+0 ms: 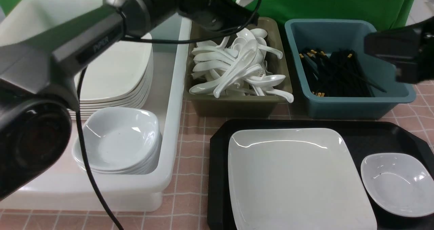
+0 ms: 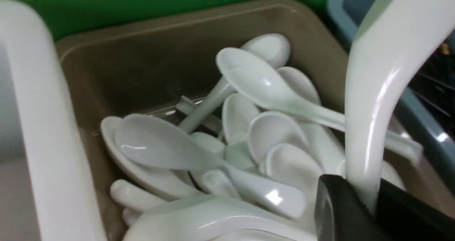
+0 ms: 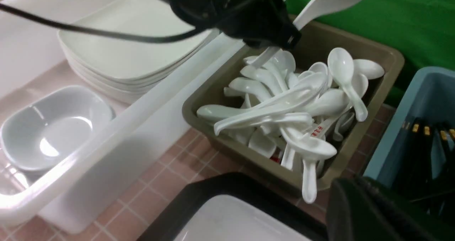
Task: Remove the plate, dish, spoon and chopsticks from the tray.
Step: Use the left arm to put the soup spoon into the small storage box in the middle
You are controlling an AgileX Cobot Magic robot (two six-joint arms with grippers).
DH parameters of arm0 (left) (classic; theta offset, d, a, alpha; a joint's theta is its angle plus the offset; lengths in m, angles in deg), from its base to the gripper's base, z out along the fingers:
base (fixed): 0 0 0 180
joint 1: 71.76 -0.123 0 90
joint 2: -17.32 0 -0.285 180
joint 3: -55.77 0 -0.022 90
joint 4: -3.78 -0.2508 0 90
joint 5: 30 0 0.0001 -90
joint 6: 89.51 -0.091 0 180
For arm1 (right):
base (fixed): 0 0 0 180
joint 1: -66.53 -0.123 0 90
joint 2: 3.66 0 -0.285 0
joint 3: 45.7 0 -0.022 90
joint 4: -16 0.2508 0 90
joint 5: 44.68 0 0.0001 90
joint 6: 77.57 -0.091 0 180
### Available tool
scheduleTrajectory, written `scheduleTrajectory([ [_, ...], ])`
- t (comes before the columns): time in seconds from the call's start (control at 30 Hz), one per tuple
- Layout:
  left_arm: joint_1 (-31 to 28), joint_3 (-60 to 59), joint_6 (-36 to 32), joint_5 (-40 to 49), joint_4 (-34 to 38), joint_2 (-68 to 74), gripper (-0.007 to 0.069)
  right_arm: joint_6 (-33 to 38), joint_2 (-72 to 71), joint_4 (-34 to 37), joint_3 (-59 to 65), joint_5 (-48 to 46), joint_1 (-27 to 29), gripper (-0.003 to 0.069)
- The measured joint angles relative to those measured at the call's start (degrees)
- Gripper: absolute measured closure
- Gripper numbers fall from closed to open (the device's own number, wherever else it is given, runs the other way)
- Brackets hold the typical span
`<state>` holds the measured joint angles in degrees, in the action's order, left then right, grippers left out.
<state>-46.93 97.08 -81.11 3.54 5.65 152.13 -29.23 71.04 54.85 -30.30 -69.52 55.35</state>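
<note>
Left gripper (image 2: 368, 198) clamped on the spoon (image 2: 376, 81) handle, long axis steeply tilted, bowl uppermost, hanging directly over the olive spoon bin (image 2: 149, 59).

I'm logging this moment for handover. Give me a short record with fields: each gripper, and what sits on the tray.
left gripper: shut on the spoon, above the olive bin of spoons
right gripper: shut, nothing seen in it, near the blue bin
tray: holds the plate and the dish
blue bin: holds chopsticks; none on the tray
</note>
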Motion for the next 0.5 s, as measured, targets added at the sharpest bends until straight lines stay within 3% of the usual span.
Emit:
scheduleTrajectory([
  [0.17,-1.5,0.0,1.2,-2.3,0.0,2.8,0.0529,-0.2,3.4,0.3,0.0,5.4,-3.4,0.0601],
  [0.3,-1.7,0.0,1.2,-2.8,0.0,3.3,0.0407,-0.2,4.1,0.3,0.0,5.9,-4.5,0.0562],
  [0.33,-1.7,0.0,1.2,-2.7,-0.1,3.2,0.0335,-0.2,4.1,0.4,0.0,6.1,-4.5,0.0547],
  [0.37,-1.7,0.0,1.2,-2.5,-0.1,3.1,0.0327,-0.2,4.1,0.4,0.0,6.1,-4.5,0.0544],
  [0.4,-1.7,0.0,1.2,-0.6,-0.1,2.5,0.0262,-0.2,4.1,-0.1,0.0,6.0,-4.5,0.0531],
  [0.5,-1.7,0.8,1.1,7.2,0.1,0.3,0.0218,-1.2,4.1,-2.9,0.0,4.6,-4.5,0.0518],
])
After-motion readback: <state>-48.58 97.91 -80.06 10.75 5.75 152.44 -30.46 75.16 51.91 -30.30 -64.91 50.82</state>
